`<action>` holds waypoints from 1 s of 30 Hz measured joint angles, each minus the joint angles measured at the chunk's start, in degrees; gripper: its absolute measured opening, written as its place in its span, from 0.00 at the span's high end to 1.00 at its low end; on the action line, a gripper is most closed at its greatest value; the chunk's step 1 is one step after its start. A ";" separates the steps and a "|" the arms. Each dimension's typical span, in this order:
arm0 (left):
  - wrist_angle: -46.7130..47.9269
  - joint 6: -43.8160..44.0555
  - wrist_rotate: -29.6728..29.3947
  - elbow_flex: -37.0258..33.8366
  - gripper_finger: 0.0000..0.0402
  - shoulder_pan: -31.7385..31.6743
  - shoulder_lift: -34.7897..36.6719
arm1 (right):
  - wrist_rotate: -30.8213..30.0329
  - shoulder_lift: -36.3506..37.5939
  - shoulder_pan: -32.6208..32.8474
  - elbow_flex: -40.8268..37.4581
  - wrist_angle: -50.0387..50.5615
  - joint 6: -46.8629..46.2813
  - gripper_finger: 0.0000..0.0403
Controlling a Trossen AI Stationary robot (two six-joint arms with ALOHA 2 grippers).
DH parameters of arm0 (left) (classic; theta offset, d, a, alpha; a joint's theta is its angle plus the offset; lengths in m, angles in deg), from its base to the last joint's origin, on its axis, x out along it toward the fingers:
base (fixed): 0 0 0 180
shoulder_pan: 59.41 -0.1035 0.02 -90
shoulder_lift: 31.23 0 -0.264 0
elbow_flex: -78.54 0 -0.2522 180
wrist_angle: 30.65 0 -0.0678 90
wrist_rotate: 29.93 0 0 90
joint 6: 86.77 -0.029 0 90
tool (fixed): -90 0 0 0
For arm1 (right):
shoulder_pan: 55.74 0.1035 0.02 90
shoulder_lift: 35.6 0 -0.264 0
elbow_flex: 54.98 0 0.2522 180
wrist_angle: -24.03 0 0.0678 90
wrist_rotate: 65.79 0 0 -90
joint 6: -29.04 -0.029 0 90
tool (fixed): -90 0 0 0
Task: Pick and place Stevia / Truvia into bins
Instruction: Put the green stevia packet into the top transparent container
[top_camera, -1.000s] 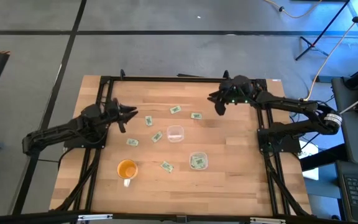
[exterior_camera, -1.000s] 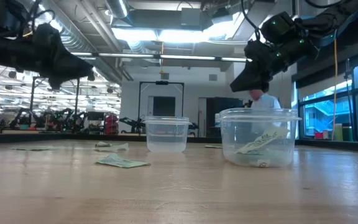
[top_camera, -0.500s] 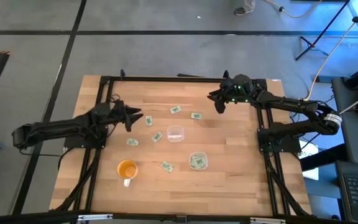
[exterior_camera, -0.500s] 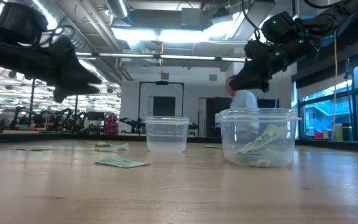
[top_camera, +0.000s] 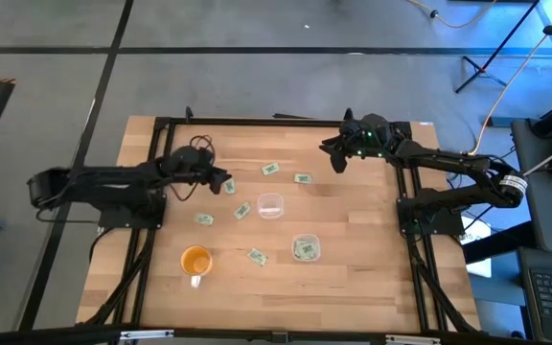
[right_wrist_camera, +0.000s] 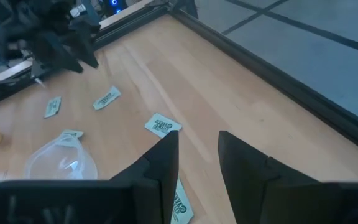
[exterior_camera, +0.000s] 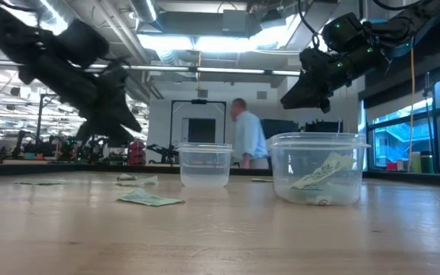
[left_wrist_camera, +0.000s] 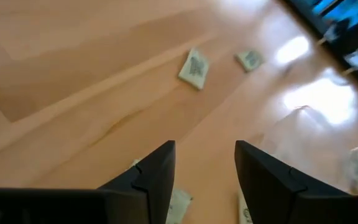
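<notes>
Several pale green and white Stevia packets lie flat on the wooden table: (top_camera: 270, 169), (top_camera: 302, 178), (top_camera: 229, 186), (top_camera: 242, 210), (top_camera: 204, 219), (top_camera: 257, 256). One clear cup (top_camera: 270, 205) stands mid-table. A second clear cup (top_camera: 306, 248) stands nearer and has a packet (exterior_camera: 321, 172) leaning inside it. My left gripper (top_camera: 221, 180) is open and hovers above the table, right beside the packet at its tip; the left wrist view shows the open left gripper (left_wrist_camera: 204, 155) with packets just below the fingers. My right gripper (top_camera: 336, 159) is open and hangs in the air over the far right part of the table; its open fingers also show in the right wrist view (right_wrist_camera: 197, 146).
An orange cup with a handle (top_camera: 195, 261) stands near the table's near left part. Black frame rails (top_camera: 257, 122) run along the table's far edge and sides. A person (exterior_camera: 247, 141) walks in the room behind the table. Bare wood lies along the near edge.
My left gripper has reached toward the table's right, toward the packet left of the middle cup. It has tipped its fingers downward and come lower. My right gripper has kept still. A person has walked across the room behind the table.
</notes>
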 joint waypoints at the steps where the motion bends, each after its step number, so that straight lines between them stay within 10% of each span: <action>1: 0.17 0.01 0.44 0.75 0.60 -0.14 -1.96 | 0.03 0.00 0.00 0.00 0.01 -0.18 0.71; 30: 0.84 2.24 3.07 4.03 0.59 -4.10 -21.16 | 0.22 0.00 0.00 0.00 0.33 -1.45 0.71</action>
